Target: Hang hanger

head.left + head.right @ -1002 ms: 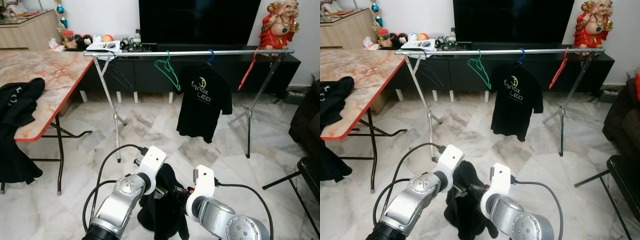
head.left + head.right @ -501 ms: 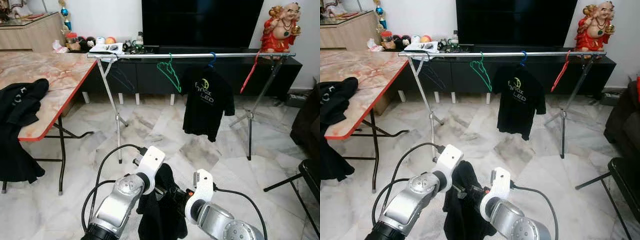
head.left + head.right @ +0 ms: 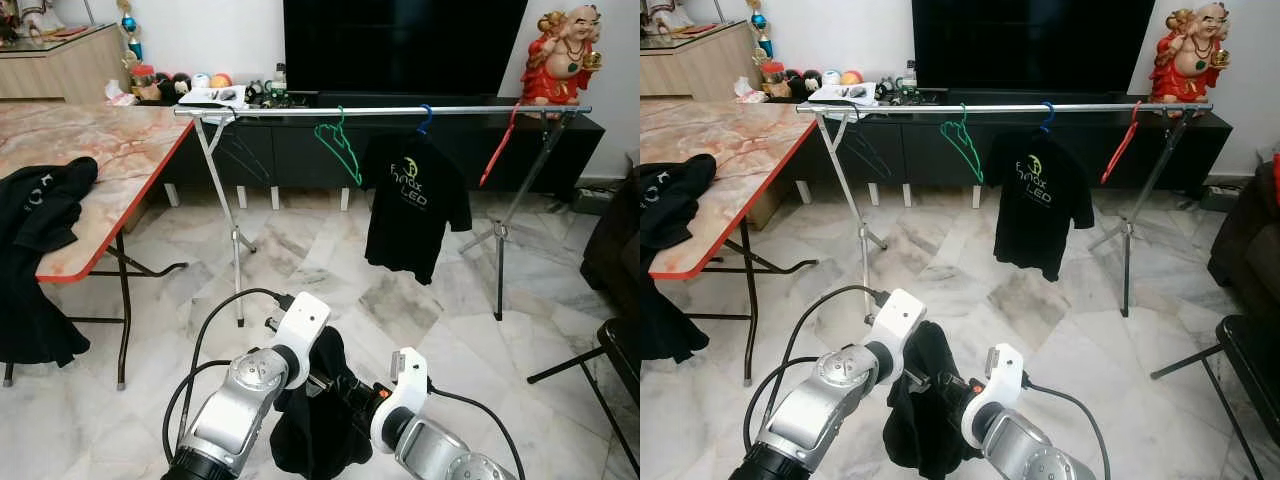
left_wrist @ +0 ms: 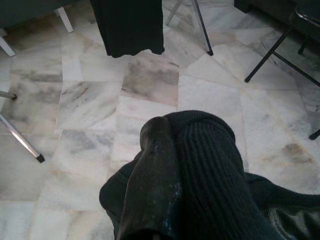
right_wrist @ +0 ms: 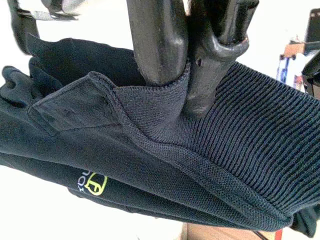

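Two silver, cylindrical metal forearms are being shown, each capped by a white, rounded wrist housing. A black cable is being looped from the left arm [image 3: 235, 400]; another is being trailed from the right arm [image 3: 440, 462]. Long, glossy black fingers [image 5: 157, 45] are being seen.

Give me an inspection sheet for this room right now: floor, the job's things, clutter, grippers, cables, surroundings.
Surface: marble floor, bare where it shows.
Job's things: black garment held low between both arms; rail carries a green hanger, a black shirt on a blue hanger, and a red hanger.
Clutter: dark clothes draped over the table edge.
Grippers: left gripper in the garment's ribbed cloth; right gripper pinching its collar.
Cables: black cable looping off the left arm, another off the right arm.
Surroundings: TV, red statue, cabinet with small items.
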{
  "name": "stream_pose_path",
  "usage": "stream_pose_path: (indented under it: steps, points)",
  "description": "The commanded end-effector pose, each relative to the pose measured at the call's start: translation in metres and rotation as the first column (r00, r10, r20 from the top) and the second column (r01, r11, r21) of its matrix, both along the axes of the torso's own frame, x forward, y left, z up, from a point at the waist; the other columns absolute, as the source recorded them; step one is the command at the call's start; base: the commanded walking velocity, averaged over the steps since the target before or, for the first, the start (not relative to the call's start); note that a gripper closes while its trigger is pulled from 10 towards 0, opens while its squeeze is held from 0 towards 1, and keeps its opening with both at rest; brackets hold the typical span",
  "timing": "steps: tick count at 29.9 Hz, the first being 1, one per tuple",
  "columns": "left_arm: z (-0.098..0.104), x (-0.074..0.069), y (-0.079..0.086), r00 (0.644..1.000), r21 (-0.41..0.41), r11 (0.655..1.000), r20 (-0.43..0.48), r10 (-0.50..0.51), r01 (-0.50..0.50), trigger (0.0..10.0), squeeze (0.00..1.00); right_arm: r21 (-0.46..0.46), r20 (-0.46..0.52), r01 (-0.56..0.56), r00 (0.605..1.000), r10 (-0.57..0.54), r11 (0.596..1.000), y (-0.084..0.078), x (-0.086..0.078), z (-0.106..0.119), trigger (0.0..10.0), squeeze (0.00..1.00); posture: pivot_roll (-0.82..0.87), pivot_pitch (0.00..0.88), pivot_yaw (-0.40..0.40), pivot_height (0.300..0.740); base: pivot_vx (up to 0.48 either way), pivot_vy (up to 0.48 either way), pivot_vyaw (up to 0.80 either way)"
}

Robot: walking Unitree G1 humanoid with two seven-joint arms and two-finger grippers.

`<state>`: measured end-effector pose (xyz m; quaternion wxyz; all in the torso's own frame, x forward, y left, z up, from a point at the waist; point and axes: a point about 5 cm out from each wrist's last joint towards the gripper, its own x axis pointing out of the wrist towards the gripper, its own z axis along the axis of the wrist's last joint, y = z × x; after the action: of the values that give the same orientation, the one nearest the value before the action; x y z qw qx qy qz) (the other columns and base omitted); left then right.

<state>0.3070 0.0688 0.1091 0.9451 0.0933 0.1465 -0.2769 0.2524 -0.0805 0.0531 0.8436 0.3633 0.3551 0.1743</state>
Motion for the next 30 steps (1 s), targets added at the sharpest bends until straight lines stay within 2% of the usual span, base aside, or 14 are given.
stream_pose_path:
  steps: [1, 14, 15, 30]
  points:
    - [0.0194, 0.0066, 0.0033, 0.997, -0.019, 1.0, 0.079, 0.023, -0.022, 0.0, 0.0, -0.054, 0.423, -0.032, 0.905, 0.052, 0.998, 0.0781, 0.0108, 0.1799, 10.0, 0.0, 0.1, 0.079, 0.036, 0.74, 0.0, 0.0, 0.0]
    - [0.0194, 0.0066, 0.0033, 0.997, -0.019, 1.0, 0.079, 0.023, -0.022, 0.0, 0.0, -0.054, 0.423, -0.032, 0.905, 0.052, 0.998, 0.0781, 0.0108, 0.1799, 10.0, 0.0, 0.1, 0.079, 0.036, 0.74, 0.0, 0.0, 0.0]
    - [0.0192, 0.0066, 0.0033, 0.997, -0.02, 1.0, 0.079, 0.025, -0.023, 0.0, 0.0, -0.053, 0.422, -0.031, 0.905, 0.05, 0.998, 0.078, 0.0108, 0.1799, 10.0, 0.0, 0.11, 0.0, 0.0, 0.74, 0.0, 0.0, 0.0]
    - [0.0192, 0.0066, 0.0033, 0.997, -0.02, 1.0, 0.079, 0.025, -0.023, 0.0, 0.0, -0.053, 0.422, -0.031, 0.905, 0.05, 0.998, 0.078, 0.0108, 0.1799, 10.0, 0.0, 0.11, 0.0, 0.0, 0.74, 0.0, 0.0, 0.0]
